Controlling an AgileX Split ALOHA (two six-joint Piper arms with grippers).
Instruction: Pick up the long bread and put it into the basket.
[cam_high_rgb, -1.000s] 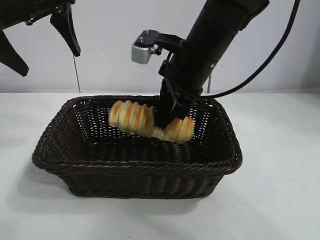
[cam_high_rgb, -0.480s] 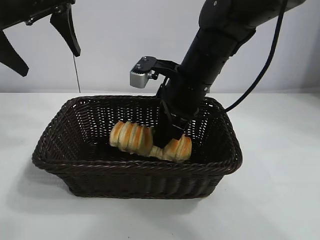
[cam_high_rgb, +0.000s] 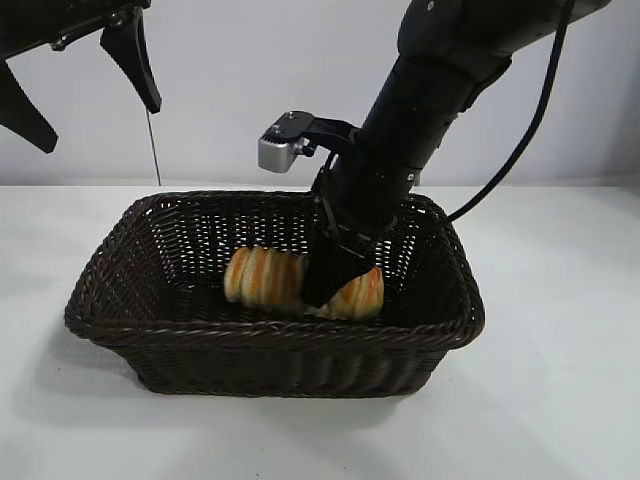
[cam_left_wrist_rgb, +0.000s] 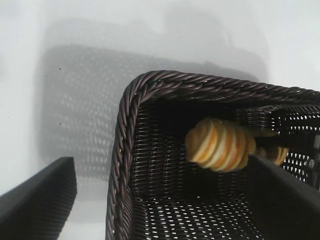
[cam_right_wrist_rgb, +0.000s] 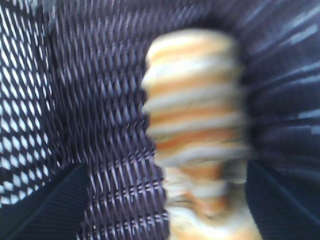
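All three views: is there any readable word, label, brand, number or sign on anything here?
None. No print shows on the basket, the long bread, the right gripper inside the basket, or the camera housing on its wrist. The right wrist view is blurred.

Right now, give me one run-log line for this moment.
bread: inside basket, low near floor | right gripper: down in basket at bread, grip state unclear | left gripper: open, parked above basket's left end
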